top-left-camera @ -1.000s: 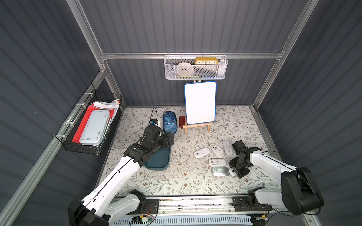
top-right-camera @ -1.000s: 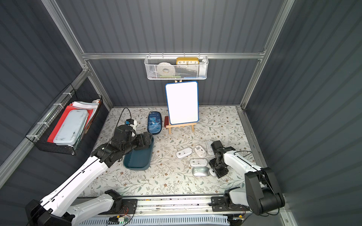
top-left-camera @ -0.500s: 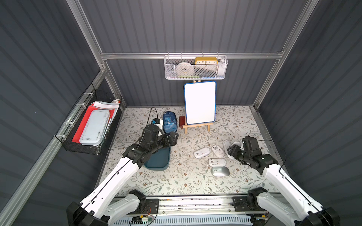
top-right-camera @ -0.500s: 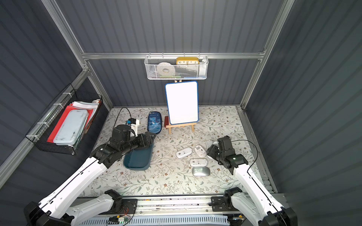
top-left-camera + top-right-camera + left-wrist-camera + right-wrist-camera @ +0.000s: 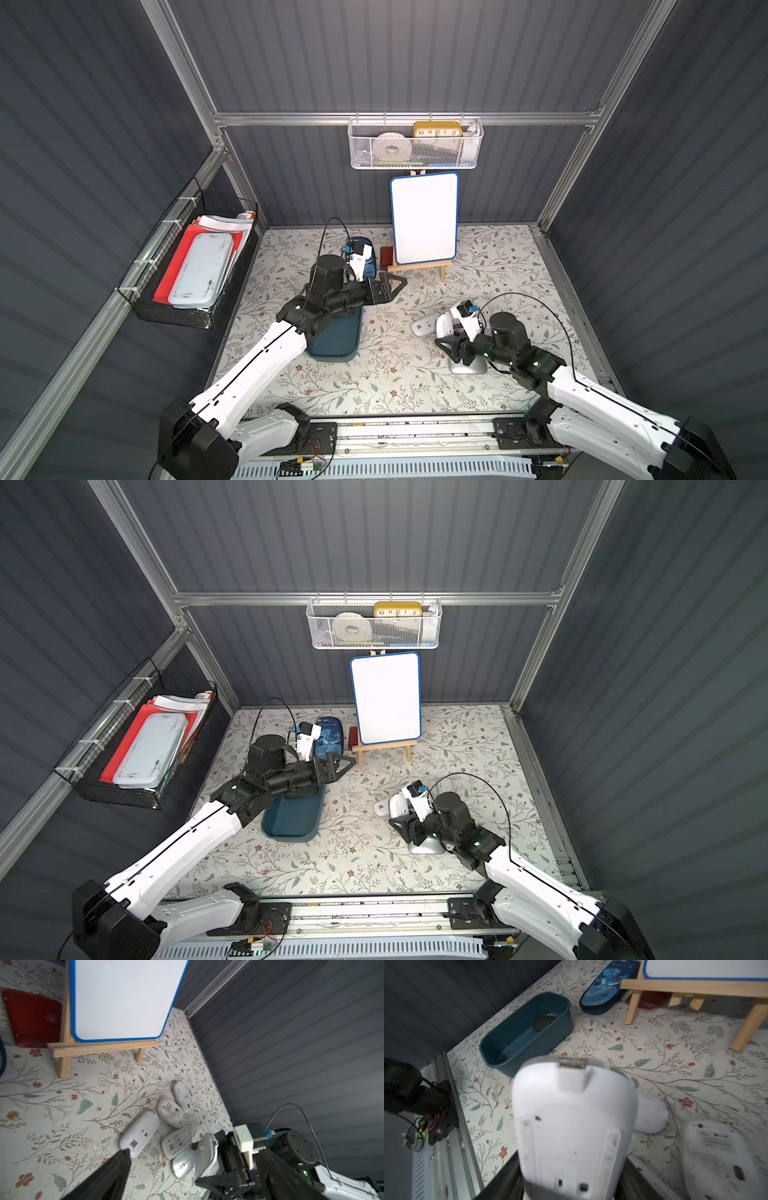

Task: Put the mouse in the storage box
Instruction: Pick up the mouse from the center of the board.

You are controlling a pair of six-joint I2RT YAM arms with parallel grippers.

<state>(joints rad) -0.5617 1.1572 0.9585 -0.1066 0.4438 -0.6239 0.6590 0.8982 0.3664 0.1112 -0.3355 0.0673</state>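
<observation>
Teal storage box [image 5: 550, 1040]; white mouse [image 5: 571, 1122]; floral mat [image 5: 654, 1053]; blue dinosaur-print case [image 5: 604, 995].

storage box [image 5: 338, 338] half hidden under left arm [image 5: 266, 353], mouse [image 5: 571, 1122] blurred, cut by edge

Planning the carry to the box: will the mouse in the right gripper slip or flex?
Probably stiff: the mouse is a hard-looking plastic shell, showing no bend in the right gripper. It may slip or pivot: smooth rounded sides, gripped near one end with most sticking out. Likely light: it's slim.
</observation>
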